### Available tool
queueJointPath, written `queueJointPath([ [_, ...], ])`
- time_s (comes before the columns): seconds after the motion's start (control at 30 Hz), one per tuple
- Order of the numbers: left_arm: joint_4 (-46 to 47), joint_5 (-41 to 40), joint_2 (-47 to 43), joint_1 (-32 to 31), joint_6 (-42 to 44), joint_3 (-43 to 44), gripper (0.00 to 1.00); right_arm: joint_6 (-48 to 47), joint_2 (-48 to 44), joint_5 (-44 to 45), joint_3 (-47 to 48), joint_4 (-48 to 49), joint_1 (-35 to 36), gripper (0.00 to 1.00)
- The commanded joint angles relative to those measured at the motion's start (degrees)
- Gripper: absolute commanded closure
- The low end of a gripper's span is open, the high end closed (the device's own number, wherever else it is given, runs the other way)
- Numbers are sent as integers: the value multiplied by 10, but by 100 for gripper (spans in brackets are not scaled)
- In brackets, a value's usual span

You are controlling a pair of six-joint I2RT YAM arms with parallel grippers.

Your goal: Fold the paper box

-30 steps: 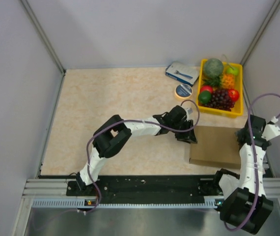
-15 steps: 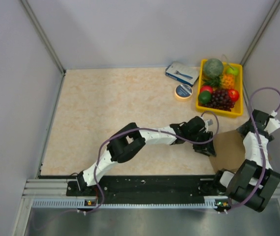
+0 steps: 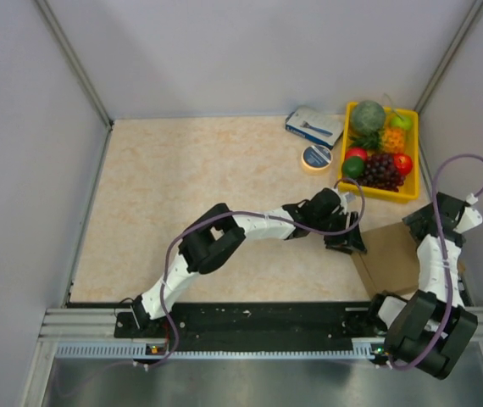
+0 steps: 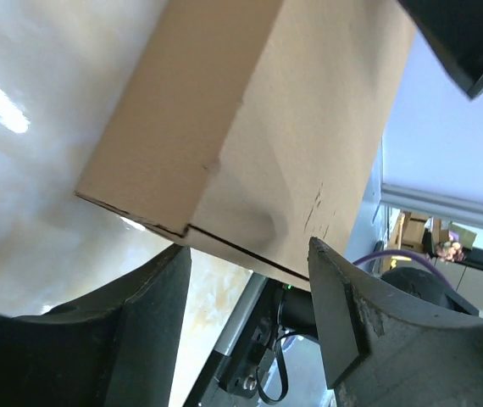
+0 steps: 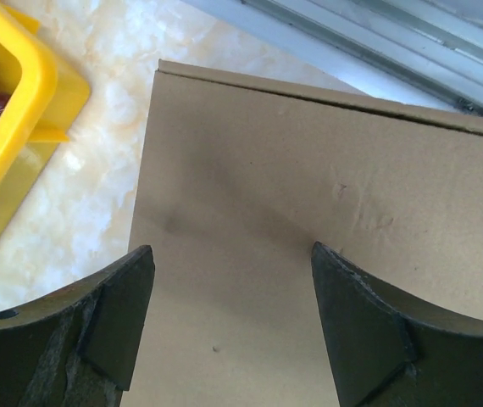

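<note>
Paper box (image 3: 390, 259), left tool (image 4: 248, 254) parted at its corner, right tool (image 5: 233, 254) wide above it, neither gripping.

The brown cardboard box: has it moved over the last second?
Yes. The paper box has slid right and turned: its left edge, earlier left of the yellow tray, now lies just inside the line of the tray's left side.

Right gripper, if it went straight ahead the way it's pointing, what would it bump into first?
The paper box. The right gripper points at its flat brown face with its fingers spread, and nothing shows in between. How close it already is, I cannot tell.
</note>
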Motion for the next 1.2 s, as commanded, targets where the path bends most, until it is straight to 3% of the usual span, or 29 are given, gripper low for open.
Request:
queueJointPath([
  [0.0,46,5,-6,10,4,40,38,73,-34,-64,-38,-55,1,26],
  [0.57,27,-1,10,64,21,83,38,179,-126,-126,-100,-117,1,30],
  [1.17,1,-22,74,73,25,176,37,198,-178,-162,-112,-136,1,32],
])
